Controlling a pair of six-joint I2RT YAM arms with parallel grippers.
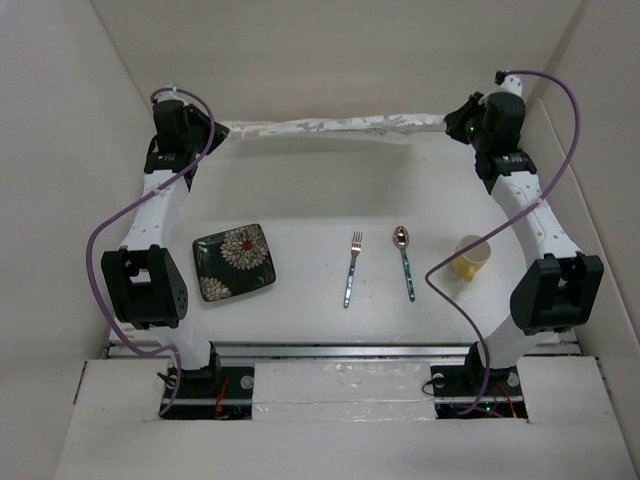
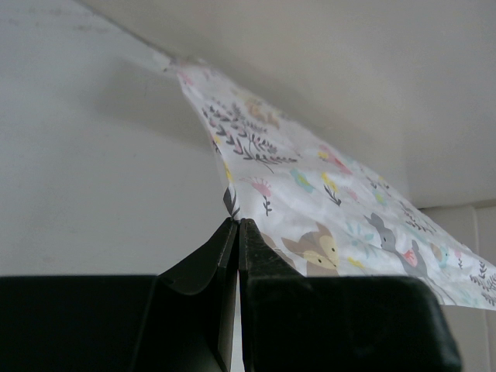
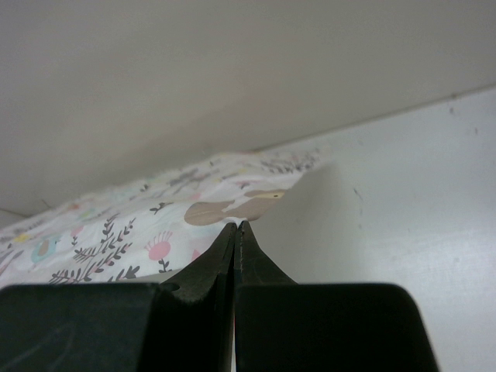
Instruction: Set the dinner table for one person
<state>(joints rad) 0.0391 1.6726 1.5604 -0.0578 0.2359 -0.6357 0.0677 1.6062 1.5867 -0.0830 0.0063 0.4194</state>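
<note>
A pastel animal-print placemat point(image 1: 330, 125) hangs stretched between my two grippers at the far side of the white dinner table point(image 1: 320, 200). My left gripper point(image 1: 205, 135) is shut on its left corner; the cloth point(image 2: 310, 194) runs from the closed tips point(image 2: 237, 225). My right gripper point(image 1: 455, 125) is shut on its right corner; the cloth point(image 3: 139, 221) shows there at the tips point(image 3: 235, 226). A dark floral square plate point(image 1: 235, 261), a fork point(image 1: 352, 268), a spoon point(image 1: 404, 260) and a yellow cup point(image 1: 470, 255) sit on the near half of the table.
White walls point(image 1: 60, 150) enclose the table on the left, back and right. The arm bases point(image 1: 200, 385) and a metal rail point(image 1: 340, 352) line the near edge. Purple cables point(image 1: 100, 260) loop beside each arm.
</note>
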